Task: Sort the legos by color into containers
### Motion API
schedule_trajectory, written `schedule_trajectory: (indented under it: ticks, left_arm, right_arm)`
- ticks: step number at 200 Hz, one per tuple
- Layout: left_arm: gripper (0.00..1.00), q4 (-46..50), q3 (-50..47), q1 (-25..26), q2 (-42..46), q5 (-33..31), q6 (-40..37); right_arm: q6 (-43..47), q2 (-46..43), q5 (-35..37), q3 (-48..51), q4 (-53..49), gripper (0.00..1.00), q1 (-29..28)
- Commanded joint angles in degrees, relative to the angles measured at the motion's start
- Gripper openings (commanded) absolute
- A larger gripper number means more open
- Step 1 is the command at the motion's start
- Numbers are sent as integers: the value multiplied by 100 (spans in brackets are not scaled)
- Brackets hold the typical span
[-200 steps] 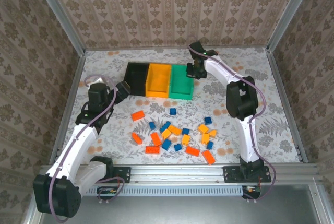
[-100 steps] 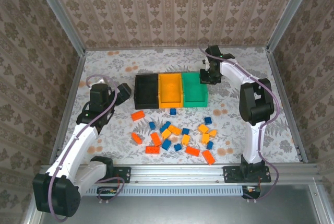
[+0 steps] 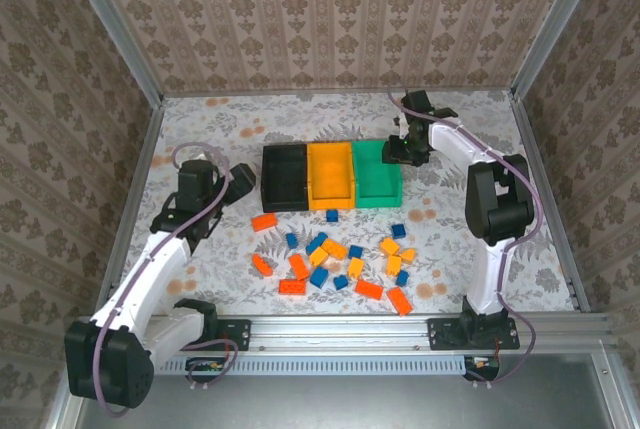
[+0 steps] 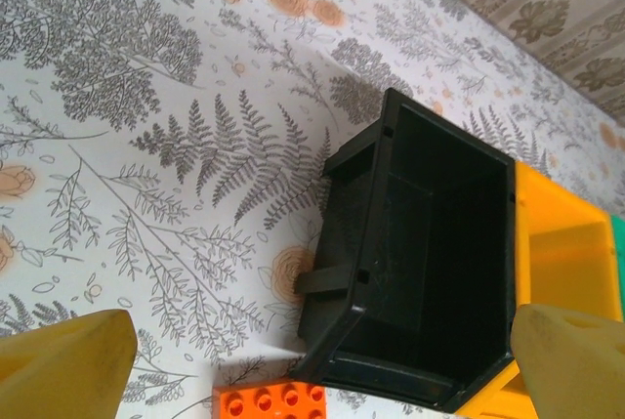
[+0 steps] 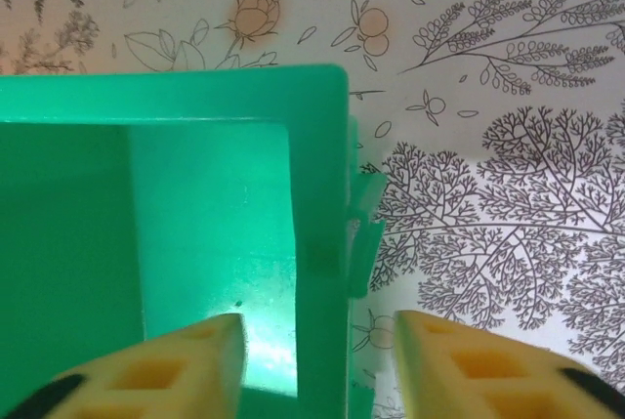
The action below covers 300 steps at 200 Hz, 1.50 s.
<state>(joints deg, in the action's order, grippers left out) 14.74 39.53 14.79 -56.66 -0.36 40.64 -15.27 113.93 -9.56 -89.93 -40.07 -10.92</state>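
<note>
At the right wall of the green bin, right jaws parted astride it, grasping nothing.
Left jaws hang wide open and empty just left of the black bin, a red-orange brick just beside its near corner. Between black and green sits the orange bin; all three look empty. Legos lie scattered on the worktop, apart from the bins. Sorting seems not yet begun; next, the right arm should lift clear and reach for a brick.

Bright, even light casts soft shadows; glare sheens the green bin floor, and near yellow fingertips blur.
</note>
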Motion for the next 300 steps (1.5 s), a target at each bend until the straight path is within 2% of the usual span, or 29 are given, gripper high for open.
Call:
schedule_trajectory:
  ticks: [1, 17, 43, 61, 83, 100, 118, 146, 162, 174, 188, 243, 300]
  left_arm:
    - [100, 234, 188, 129, -12, 26, -188]
    - [100, 380, 246, 312, 53, -187, -241]
    - [100, 515, 268, 731, 179, -543, -477]
    - [100, 638, 289, 1088, 195, -1091, -515]
    - [100, 417, 77, 1781, 360, -1731, -552]
    - [100, -85, -323, 2202, 685, -2056, -733]
    - [100, -540, -747, 2403, 1124, -2036, -760]
    - [100, -6, -807, 2367, 1580, -1892, -447]
    - [100, 355, -741, 2364, 1643, -1911, -347]
    - [100, 293, -822, 2358, 1676, -1806, -369]
    - [100, 175, -932, 2362, 1696, -1671, -373]
    - [100, 299, -1011, 2301, 1656, -1459, -320]
    - [100, 368, -1132, 2165, 1791, -1315, -275]
  right_arm:
    - [-323, -656, 84, 273, 395, 57, -51]
    - [-621, -1143, 243, 690, 659, 63, -140]
    - [-1189, -2065, 588, 1742, 1156, 67, -381]
    - [-1498, -2596, 1145, 2489, 1221, 67, -698]
    - [-1864, -3358, 2057, 3495, 1357, 67, -1209]
    - [-2088, -4056, 2077, 4259, 1679, 68, -1439]
    - [-2190, -4541, 2089, 4746, 1571, 68, -1593]
    - [-2353, -4931, 1996, 5237, 1213, 67, -1714]
    - [-2285, -5011, 1786, 5424, 1290, 67, -1775]
    - [-2064, -4968, 1372, 5504, 1562, 66, -1840]
    - [-1903, -4768, 1216, 5369, 1586, 65, -1958]
    - [-1622, -3587, 1264, 4570, 1133, 59, -2585]
    - [-1774, -3246, 1470, 4411, 648, 56, -2852]
